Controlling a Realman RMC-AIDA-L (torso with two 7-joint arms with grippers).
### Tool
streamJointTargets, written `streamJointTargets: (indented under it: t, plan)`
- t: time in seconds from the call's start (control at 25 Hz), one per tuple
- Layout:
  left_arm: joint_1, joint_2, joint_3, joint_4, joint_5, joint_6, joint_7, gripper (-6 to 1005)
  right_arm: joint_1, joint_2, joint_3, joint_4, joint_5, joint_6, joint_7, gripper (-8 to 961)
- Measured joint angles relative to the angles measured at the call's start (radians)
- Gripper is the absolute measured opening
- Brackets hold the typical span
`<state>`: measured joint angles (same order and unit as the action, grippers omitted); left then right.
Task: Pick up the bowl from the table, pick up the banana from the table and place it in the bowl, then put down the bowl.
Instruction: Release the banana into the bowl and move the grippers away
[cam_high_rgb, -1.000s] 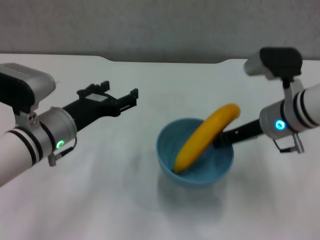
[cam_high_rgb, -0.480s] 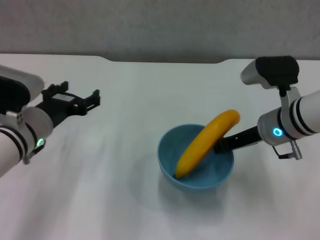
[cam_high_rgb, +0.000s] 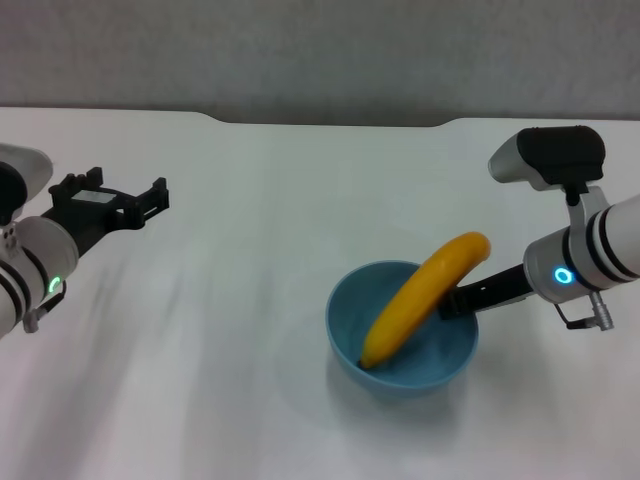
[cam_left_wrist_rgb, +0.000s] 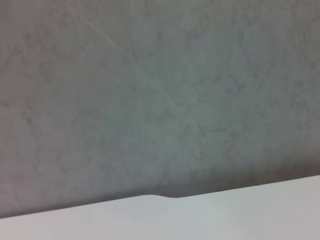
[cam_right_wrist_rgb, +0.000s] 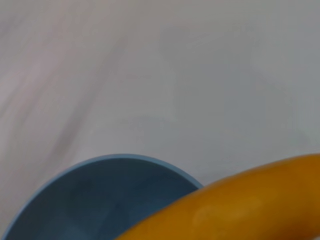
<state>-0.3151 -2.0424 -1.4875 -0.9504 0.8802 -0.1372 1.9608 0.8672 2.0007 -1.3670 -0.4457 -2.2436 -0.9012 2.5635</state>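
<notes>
The light-blue bowl (cam_high_rgb: 425, 368) is right of centre over the white table (cam_high_rgb: 230, 330). The yellow-orange banana (cam_high_rgb: 424, 298) lies slanted in it, its upper end sticking out over the rim. My right gripper (cam_high_rgb: 463, 298) reaches in from the right and is shut on the bowl's rim, partly hidden behind the banana. The right wrist view shows the bowl (cam_right_wrist_rgb: 95, 200) and the banana (cam_right_wrist_rgb: 240, 207) close up. My left gripper (cam_high_rgb: 110, 195) is open and empty at the far left, well away from the bowl.
The table's dark notched back edge (cam_high_rgb: 330, 122) runs along the far side below a grey wall. The left wrist view shows only that wall (cam_left_wrist_rgb: 160, 90) and a strip of the table (cam_left_wrist_rgb: 225, 217).
My left arm has drawn back to the left, away from the bowl, with its gripper open. The bowl with the banana has shifted slightly right and nearer, held by the right gripper.
</notes>
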Motion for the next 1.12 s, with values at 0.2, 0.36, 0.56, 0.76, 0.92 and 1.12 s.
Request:
streamJointTargets:
  t: [0.2,0.36,0.56,0.76,0.92,1.12]
  plan:
    - [0.008,0.0,-0.001,-0.004,0.0,-0.004,-0.005,891,-0.007,0.0,0.0,0.001,-0.001,0.011,0.0,33]
    - [0.015,-0.001,0.0,-0.009,-0.005,-0.006,-0.008,891,-0.009,0.0,0.003,0.001,-0.001,0.018,-0.001,33]
    - [0.02,-0.002,0.007,-0.009,-0.025,-0.012,-0.004,891,-0.021,-0.001,0.003,-0.003,-0.001,0.032,0.0,59]
    - [0.023,-0.001,0.005,-0.009,-0.026,-0.018,-0.009,891,-0.033,0.001,-0.006,-0.001,-0.001,0.056,-0.001,237]
    - [0.032,-0.001,0.001,-0.008,-0.026,-0.02,-0.009,891,-0.053,0.002,-0.008,-0.037,-0.001,0.055,-0.018,429]
    - [0.047,0.002,-0.004,-0.008,-0.026,-0.024,-0.008,891,-0.104,0.001,-0.008,-0.149,-0.001,0.009,-0.036,551]
